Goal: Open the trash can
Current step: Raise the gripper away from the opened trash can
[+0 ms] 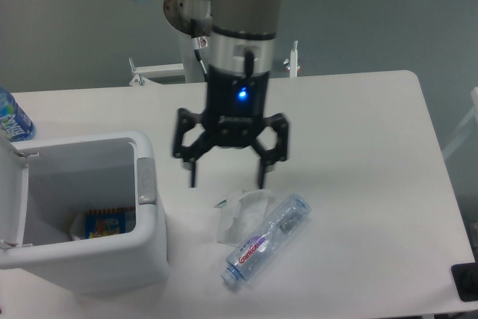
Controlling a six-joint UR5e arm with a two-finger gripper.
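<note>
The trash can sits at the table's left front corner, lid swung up, so it looks open to me. The gripper hangs spread and empty over the table, right of the bin. Best just lift straight clear, avoiding the bottle.

Smooth white plastic trash can, clear glossy plastic bottle, matt black gripper, smooth white table

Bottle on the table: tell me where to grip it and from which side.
Grip the bottle across its clear middle, coming straight down from above. It lies flat on its side, slanting from lower left to upper right, so the open pincer should turn its fingers across that long axis. The crumpled wrapper crowds its upper left side.
</note>
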